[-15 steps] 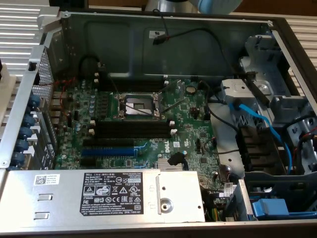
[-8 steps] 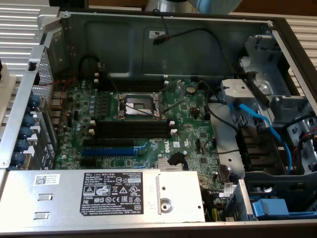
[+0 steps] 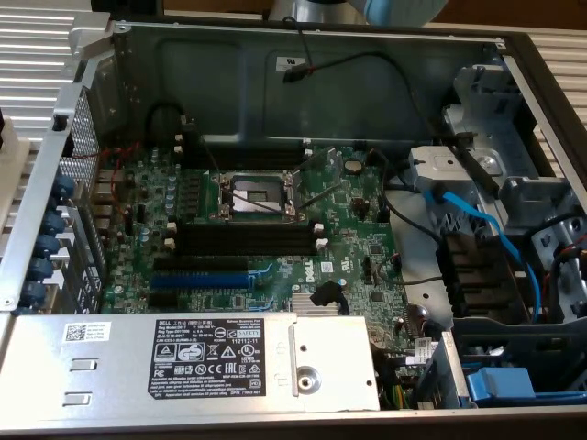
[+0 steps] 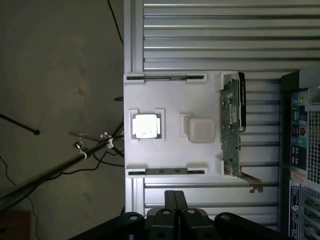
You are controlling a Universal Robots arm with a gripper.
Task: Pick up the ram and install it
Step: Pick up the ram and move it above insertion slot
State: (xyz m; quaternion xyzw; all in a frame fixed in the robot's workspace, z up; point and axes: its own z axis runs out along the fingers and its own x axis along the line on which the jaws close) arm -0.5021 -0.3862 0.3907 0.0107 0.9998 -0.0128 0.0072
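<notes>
Pincer (image 4: 175, 194) closed tight; we see nothing held. Ram (image 4: 166, 171) stands on its long side in edge groove of white tray (image 4: 170, 105), on side nearest fingertips, not touching them. We see black motherboard slots (image 3: 243, 234) bare inside open case (image 3: 275, 55).

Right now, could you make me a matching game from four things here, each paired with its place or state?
Things: 1 pincer; 2 ram nearest the pincer; 3 long black slots; 4 blue cable.
Matches: A empty; B shut; C standing in the white tray; D curving along the exterior view's right.
Pairs: 1-B, 2-C, 3-A, 4-D.
</notes>
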